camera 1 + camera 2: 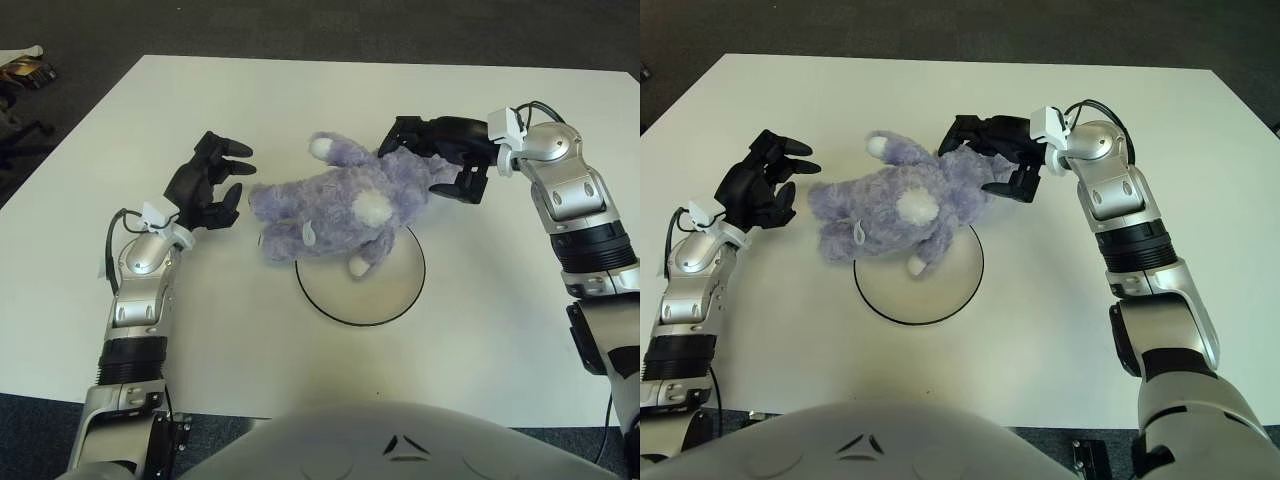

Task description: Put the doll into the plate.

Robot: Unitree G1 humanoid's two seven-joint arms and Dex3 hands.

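Doll (335, 208), a purple plush with white paws, lies sprawled on the white table (480, 330), and every place here is given from it. Its lower limbs overhang the far rim of the round, black-edged plate (385, 290), which sits just nearer the robot than the doll; most of the body is still on the table beyond the plate. Right hand (440, 155) is at the doll's right end, black fingers clamped around the plush there. Left hand (207, 185) shows just beside the doll's left end, apart from it, fingers spread and holding nothing.
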